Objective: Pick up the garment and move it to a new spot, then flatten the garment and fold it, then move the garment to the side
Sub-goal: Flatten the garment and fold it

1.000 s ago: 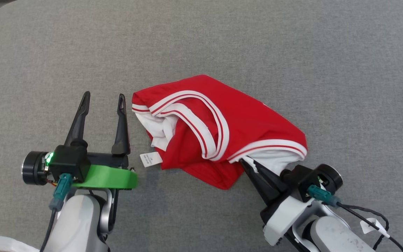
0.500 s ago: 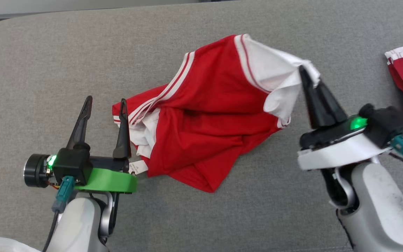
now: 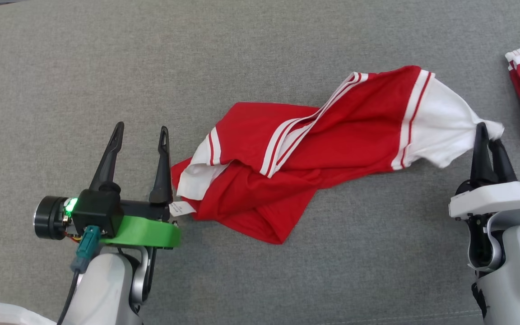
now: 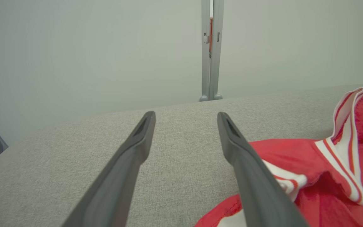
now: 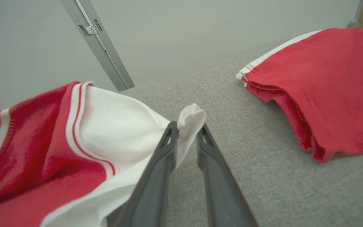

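Grey upholstery carried the red-and-white garment in the head view, stretched from beside the left gripper to the right gripper. In the left wrist view, the left gripper's fingers stood spread wide and empty. In the right wrist view, the right gripper's fingers pinched the garment's white corner, with another red garment nearby.

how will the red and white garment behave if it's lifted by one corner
Likely floppy: the red and white garment drapes in twisted folds from the corner in the right gripper. Probably light, thin cloth. Pushed, it would likely bunch, not slide.
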`<state>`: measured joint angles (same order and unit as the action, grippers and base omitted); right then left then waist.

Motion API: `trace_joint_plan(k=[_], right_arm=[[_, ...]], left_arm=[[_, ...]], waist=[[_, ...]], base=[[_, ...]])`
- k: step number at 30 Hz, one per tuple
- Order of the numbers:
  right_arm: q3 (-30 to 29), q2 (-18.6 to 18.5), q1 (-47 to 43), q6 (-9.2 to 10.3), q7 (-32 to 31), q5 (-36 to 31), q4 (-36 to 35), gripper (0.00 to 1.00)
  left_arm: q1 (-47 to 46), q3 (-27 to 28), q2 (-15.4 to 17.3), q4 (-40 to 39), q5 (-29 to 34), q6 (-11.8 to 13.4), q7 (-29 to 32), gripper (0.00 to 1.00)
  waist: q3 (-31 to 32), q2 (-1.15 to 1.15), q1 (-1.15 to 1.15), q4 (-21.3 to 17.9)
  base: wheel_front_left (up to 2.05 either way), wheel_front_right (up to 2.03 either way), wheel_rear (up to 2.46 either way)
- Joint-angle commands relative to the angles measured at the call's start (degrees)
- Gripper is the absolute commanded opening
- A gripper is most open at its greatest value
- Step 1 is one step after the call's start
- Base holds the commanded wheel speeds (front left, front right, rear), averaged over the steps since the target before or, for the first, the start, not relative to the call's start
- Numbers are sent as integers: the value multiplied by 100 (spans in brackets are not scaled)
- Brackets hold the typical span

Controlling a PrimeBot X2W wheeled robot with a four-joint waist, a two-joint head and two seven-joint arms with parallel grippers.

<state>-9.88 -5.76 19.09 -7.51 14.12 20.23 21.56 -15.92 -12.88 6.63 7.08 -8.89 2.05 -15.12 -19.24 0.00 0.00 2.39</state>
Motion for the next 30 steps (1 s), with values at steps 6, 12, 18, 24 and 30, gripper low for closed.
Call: trace_joint_plan(k=[6,12,18,24,30], right_arm=[[400,-162,-359,5,106,-617,-692,100],[763,-176,-900,5,-3,-964,-1552,100],[910,-76,-1550,5,-406,-1151,-2380,100],[895,15,-1968,5,-704,-1176,-2951,100],[873,58,-2066,5,-817,-1189,-3165,100]], left_arm=[[200,141,80,81,33,56,-1,100],[555,275,130,107,-36,129,-1,100],[863,312,165,140,-91,187,-1,100],[1033,301,190,93,-129,225,22,100],[1058,255,196,25,-146,256,61,100]], waist=[[305,0,0,-219],[683,0,0,-418],[963,0,0,-455],[1067,0,0,-443],[1050,0,0,-396]], base=[[0,0,0],[0,0,0],[0,0,0],[0,0,0],[0,0,0]])
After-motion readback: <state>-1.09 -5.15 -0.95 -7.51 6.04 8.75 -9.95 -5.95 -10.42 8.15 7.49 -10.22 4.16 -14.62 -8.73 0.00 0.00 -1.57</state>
